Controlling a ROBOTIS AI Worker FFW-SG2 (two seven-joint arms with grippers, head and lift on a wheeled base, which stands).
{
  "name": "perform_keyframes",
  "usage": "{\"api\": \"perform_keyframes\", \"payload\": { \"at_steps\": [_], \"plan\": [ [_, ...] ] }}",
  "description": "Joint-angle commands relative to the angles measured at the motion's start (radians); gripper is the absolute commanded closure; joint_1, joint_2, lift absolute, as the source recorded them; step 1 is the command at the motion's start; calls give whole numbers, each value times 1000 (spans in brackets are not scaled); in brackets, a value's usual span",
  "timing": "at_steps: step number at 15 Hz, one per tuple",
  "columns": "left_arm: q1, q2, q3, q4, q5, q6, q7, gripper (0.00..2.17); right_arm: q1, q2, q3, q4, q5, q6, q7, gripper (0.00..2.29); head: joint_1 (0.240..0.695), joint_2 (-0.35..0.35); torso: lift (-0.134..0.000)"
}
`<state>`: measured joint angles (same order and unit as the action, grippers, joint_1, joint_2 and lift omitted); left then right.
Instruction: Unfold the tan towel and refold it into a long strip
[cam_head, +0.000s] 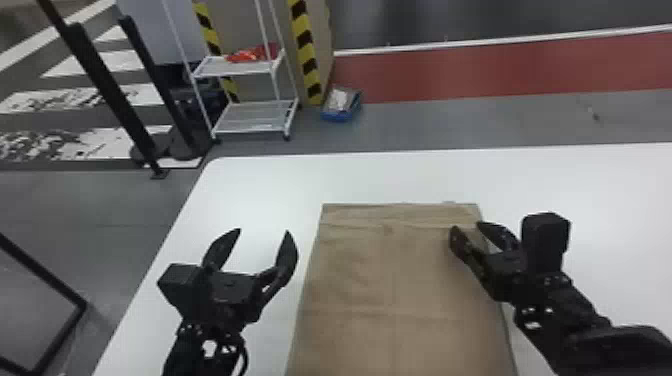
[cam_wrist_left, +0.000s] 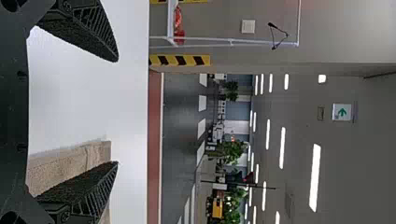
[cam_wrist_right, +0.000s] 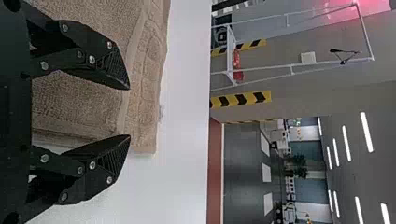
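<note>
The left gripper (cam_head: 264, 231) is just off the towel's left side, over the white table (cam_head: 260, 190), with its claw wide apart and nothing between the fingers. It probably sits there so it can take the left edge once the next fold calls for it. The tan towel (cam_head: 395, 280) lies flat on the table to the right of that gripper, likely squared to the robot so that both long sides are within reach. The right gripper (cam_head: 466, 228) is at the towel's far right corner, its claw also apart. In the right wrist view one finger is over the cloth and the other is past its side edge, a stance that would suit pinching the corner. I can't tell whether either finger touches the cloth.

As for the towel's looks, its left side runs fairly straight, and soft creases cross the middle. A hem band runs along its far end, slightly rippled, and the right side shows a raised ridge that may be a folded layer; how many layers there are I can't tell. It is a broad rectangle, so narrowing it into a strip seems yet to be done.
</note>
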<state>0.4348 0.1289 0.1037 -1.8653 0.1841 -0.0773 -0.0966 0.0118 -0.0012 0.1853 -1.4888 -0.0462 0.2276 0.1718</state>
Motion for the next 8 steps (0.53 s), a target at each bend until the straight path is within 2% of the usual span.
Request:
{"api": "perform_keyframes", "payload": {
  "at_steps": [1,4,6,8],
  "plan": [
    [1,2,2,0,2,0,0,97,-3,1,2,4,3,5,0,707,695,222,-125],
    [1,2,1,0,0,0,0,97,-3,1,2,4,-1,5,0,707,695,226,-125],
    [1,2,1,2,0,0,0,97,-3,1,2,4,-4,5,0,822,695,226,-125],
    [2,2,1,2,0,0,0,97,-3,1,2,4,-6,5,0,822,695,226,-125]
  ]
}}
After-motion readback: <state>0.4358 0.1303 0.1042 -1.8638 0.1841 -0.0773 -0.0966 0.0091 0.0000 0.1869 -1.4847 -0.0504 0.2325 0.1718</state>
